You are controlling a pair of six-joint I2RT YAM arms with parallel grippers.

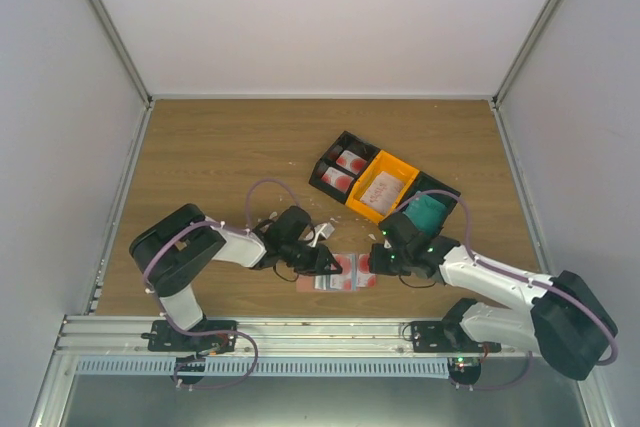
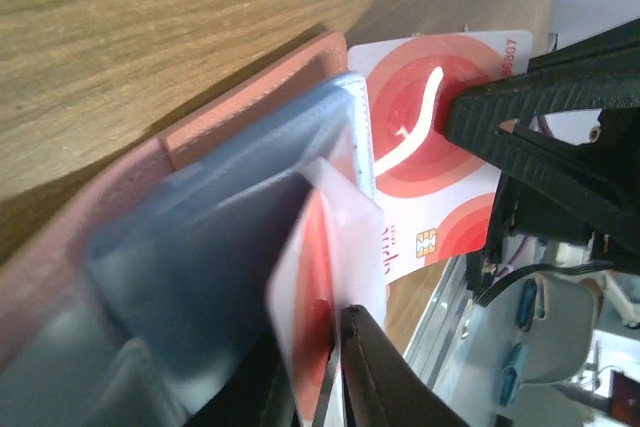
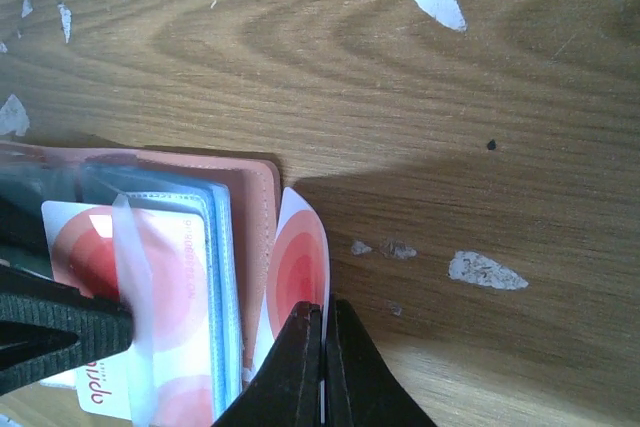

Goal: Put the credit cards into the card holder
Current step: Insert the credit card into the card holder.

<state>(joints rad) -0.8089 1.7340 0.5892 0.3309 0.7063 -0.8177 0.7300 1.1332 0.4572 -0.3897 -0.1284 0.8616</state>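
- While cards (image 1: 350, 160) wait in bins (image 1: 405, 165), I see the holder (image 3: 262, 217) open, one card (image 3: 175, 277) seemingly half sleeved.
- Right gripper (image 3: 322, 322) clamps another card (image 3: 300, 257); left gripper (image 1: 330, 263), I cannot tell.

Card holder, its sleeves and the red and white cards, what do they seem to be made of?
The card holder looks like matte salmon-pink leather or an imitation, with a raised border line; I can't tell which. Its sleeves look like thin clear plastic, glossy and bluish. The credit cards look like stiff glossy plastic, white with printed red rings, one with a gold chip.
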